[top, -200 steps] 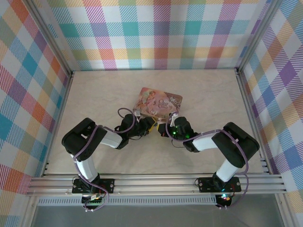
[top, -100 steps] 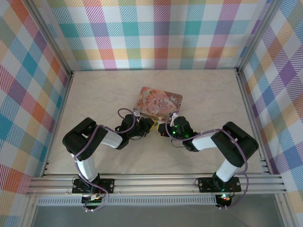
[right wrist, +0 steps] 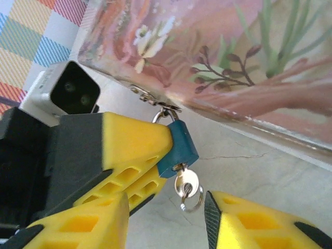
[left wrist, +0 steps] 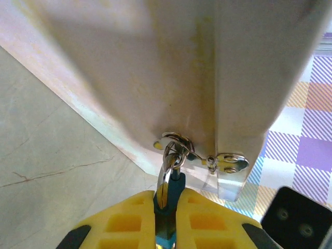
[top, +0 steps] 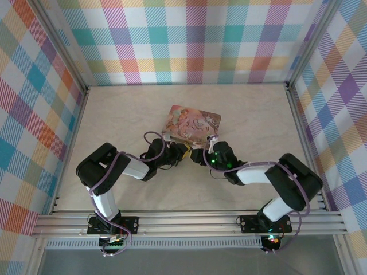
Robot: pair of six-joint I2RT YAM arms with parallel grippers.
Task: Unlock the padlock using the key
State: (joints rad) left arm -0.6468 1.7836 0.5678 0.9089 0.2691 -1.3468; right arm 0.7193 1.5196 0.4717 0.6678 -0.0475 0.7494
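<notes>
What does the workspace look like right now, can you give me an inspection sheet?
Surface: pale marbled table.
Job's things: blue padlock hangs from the pink tin; key sits in its keyhole.
Clutter: nothing seen.
Grippers: left gripper shut on the padlock; right gripper open, fingers either side of the key.
Cables: purple cables loop along the left arm and right arm.
Surroundings: plaid walls, metal rail at the near edge.
</notes>
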